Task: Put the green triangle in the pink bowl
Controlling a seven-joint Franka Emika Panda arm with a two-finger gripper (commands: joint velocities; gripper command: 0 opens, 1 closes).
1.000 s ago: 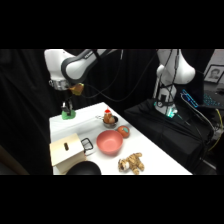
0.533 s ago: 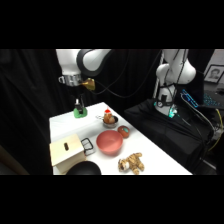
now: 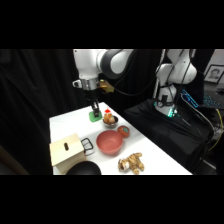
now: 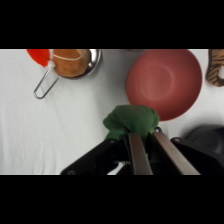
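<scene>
The claw (image 4: 145, 137) was closed on the green triangle (image 4: 131, 121), which was held clear above the white table (image 4: 75, 125). In the wrist view the two fingers (image 4: 137, 152) rose from the bottom edge close together, and the triangle was seen just past their tips as a rounded green lump. Its long axis appeared to run across the picture, crosswise to the fingers; which way its thin edge pointed could not be told.

In the side view the claw (image 3: 94, 111) hung from the arm (image 3: 102, 62) over the far part of the table (image 3: 65, 122), with the triangle (image 3: 93, 116) at its tip.

Just beyond the triangle in the wrist view, up and to the right, the pink bowl (image 4: 164, 83) was seen lying open and plain inside. The triangle was held beside its rim, not over its middle. In the side view the bowl (image 3: 109, 142) sat nearer the camera than the claw.

A small metal pan (image 4: 75, 61) with a wire handle, holding something brown, was seen at the upper left of the wrist view, with a red object (image 4: 39, 55) beside it. In the side view a small round reddish object (image 3: 123, 131), a wooden box (image 3: 67, 149), a black bowl (image 3: 84, 169) and a brown plush toy (image 3: 131, 162) were also seen on the table.
</scene>
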